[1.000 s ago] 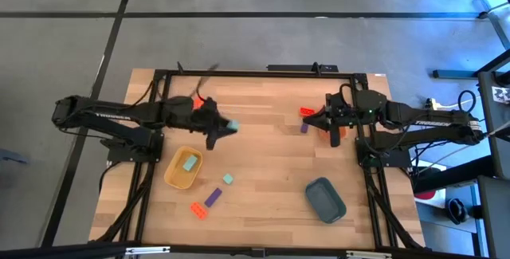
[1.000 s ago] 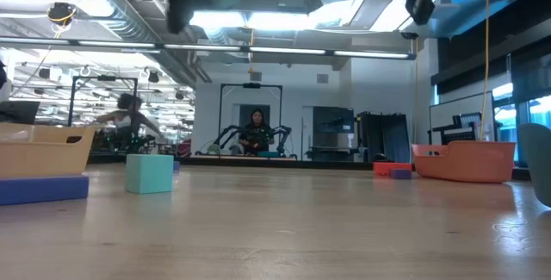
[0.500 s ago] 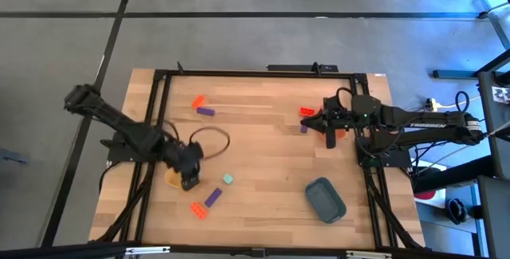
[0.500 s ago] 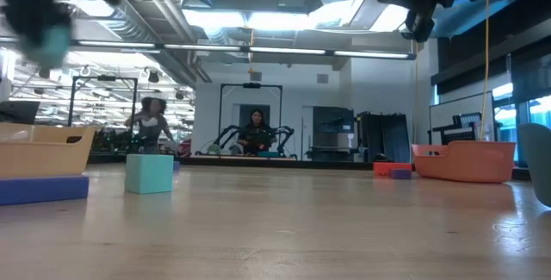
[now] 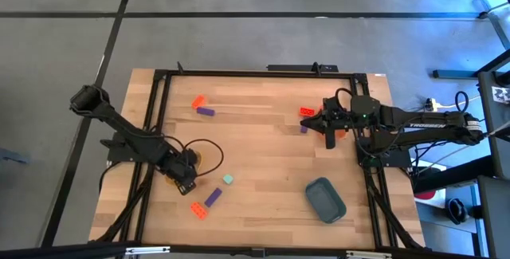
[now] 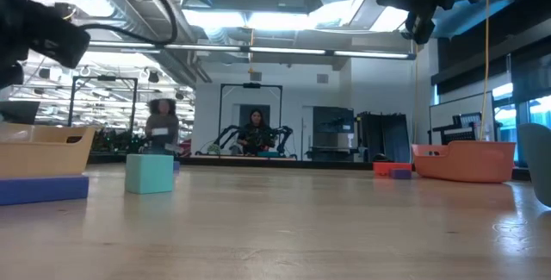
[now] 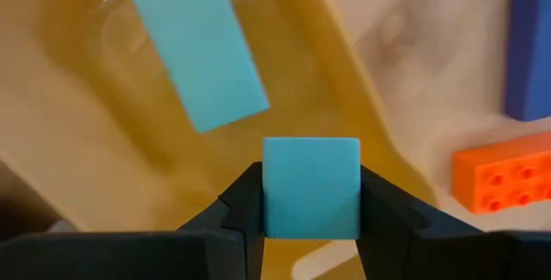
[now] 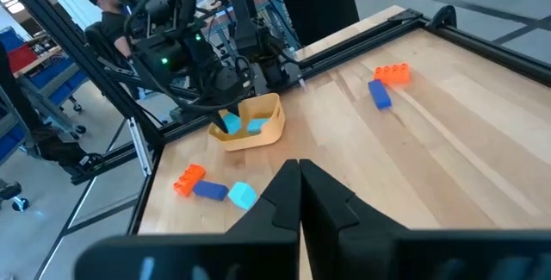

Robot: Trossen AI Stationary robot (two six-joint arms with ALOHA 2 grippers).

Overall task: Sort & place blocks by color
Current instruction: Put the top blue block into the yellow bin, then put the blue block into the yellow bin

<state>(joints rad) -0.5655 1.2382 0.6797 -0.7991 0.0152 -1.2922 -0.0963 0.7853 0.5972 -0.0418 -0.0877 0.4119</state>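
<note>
L end effector (image 7: 310, 215) w/ teal block (image 7: 311, 185), over yellow tray (image 7: 362, 99)

Nine blocks are counted: three red-orange blocks (image 5: 198, 101), three purple blocks (image 5: 206, 111) and three teal blocks (image 5: 228, 179). Three trays are counted: one yellow tray (image 8: 269, 121), one orange tray (image 6: 469, 161) and one dark teal tray (image 5: 325, 198). Two arms are logged, a left arm (image 5: 127, 135) and a right arm (image 5: 414, 123). Two people (image 6: 256, 132) are seen in the room behind.

Left end effector (image 7: 311, 220), clamping a block (image 7: 311, 187), hangs over the tray (image 7: 362, 116); another block (image 7: 195, 47) lies inside it.
</note>
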